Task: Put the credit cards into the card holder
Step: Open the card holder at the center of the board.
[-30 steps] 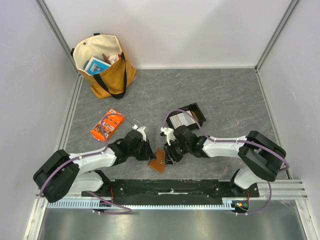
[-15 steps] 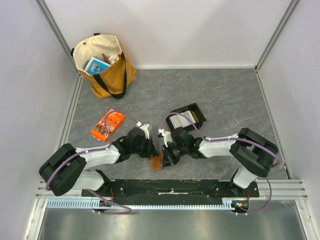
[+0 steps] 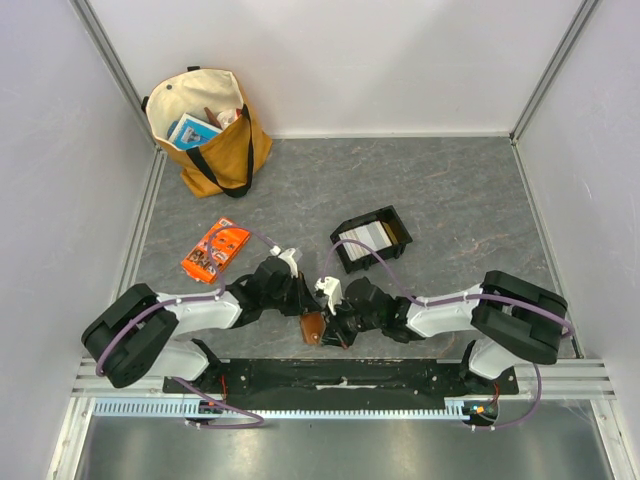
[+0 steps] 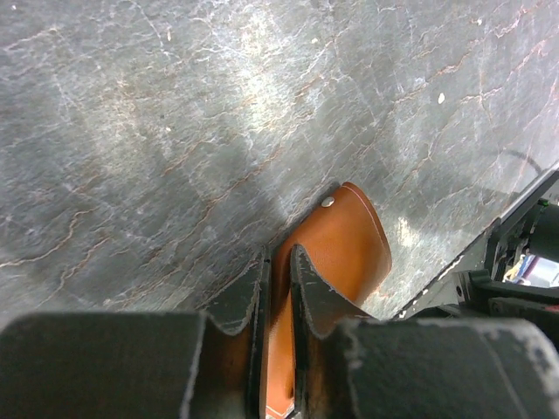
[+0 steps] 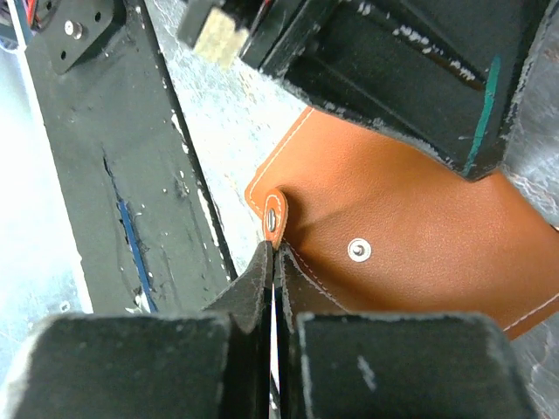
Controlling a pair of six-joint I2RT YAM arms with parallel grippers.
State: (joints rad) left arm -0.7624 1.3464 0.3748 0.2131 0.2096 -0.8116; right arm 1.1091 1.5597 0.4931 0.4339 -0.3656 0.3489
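Observation:
The brown card holder (image 3: 313,328) is held between both grippers near the table's front edge. My left gripper (image 3: 302,304) is shut on one leaf of it; in the left wrist view the jaws (image 4: 278,266) pinch the brown leather (image 4: 345,240). My right gripper (image 3: 334,322) is shut on the holder's small clasp tab (image 5: 274,215), with the jaws (image 5: 273,255) closed just below the snap; the holder's body (image 5: 419,262) spreads to the right. The pale credit cards (image 3: 366,235) lie stacked in a black tray (image 3: 397,224) behind the grippers.
An orange printed packet (image 3: 215,250) lies behind the left arm. A tan tote bag (image 3: 208,130) with items inside stands at the back left. The black base rail (image 3: 340,378) runs right in front of the holder and shows in the right wrist view (image 5: 96,148).
Both grippers have drawn closer together with the holder between them. The right gripper moved toward the front edge, away from the black tray.

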